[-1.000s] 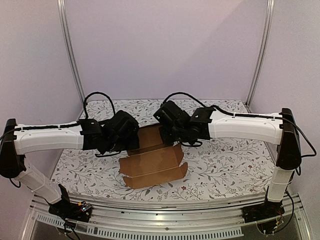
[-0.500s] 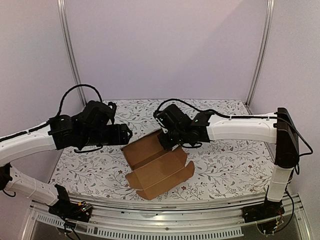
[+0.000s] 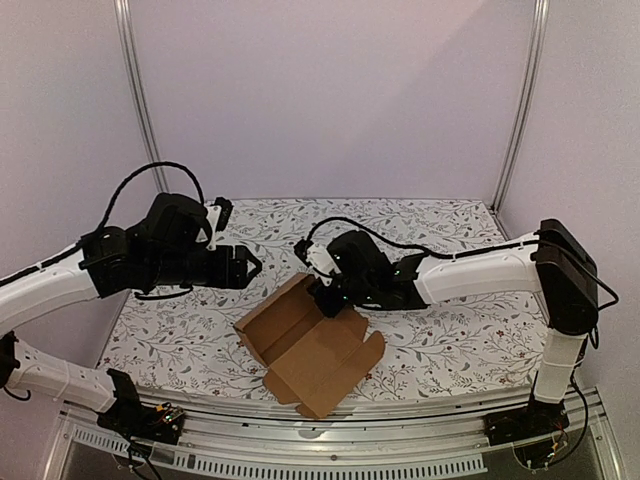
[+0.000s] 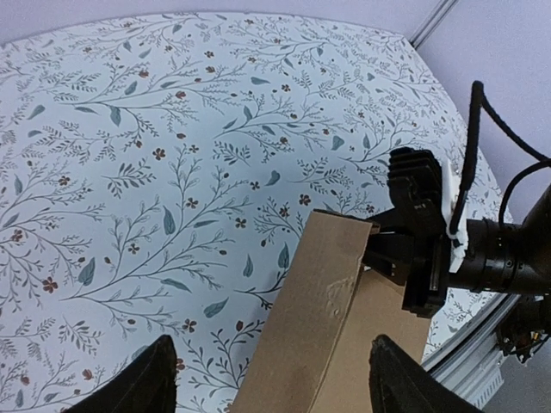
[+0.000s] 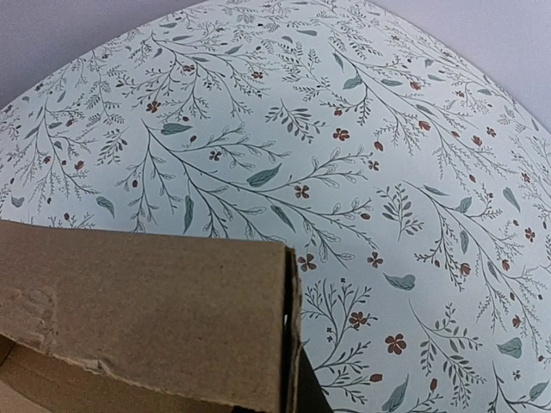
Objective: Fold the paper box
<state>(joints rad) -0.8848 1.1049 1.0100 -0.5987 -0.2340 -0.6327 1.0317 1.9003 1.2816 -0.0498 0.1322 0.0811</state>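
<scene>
Paper box: plain brown cardboard, partly unfolded. Lies on the flowered table, skewed, with one corner aimed at the near edge. Shows one long panel standing up along its far-left side and the other panels spread lower toward the front, with a rounded tab at the right end.

Right gripper: at the box's far side, low over the raised panel. Jaws together, pinched on that panel's top edge near a corner (seen most plainly from the left wrist, where the black fingers bite the cardboard). From the right wrist, only a close stretch of the panel, a creased upper edge and a dark sliver of finger below the corner, with table cloth beyond.

Left gripper: up and to the left of the box, well clear of it. Fingers spread wide apart, nothing between them. Points down toward the box's raised panel, with the panel in the gap of the left wrist view.
</scene>
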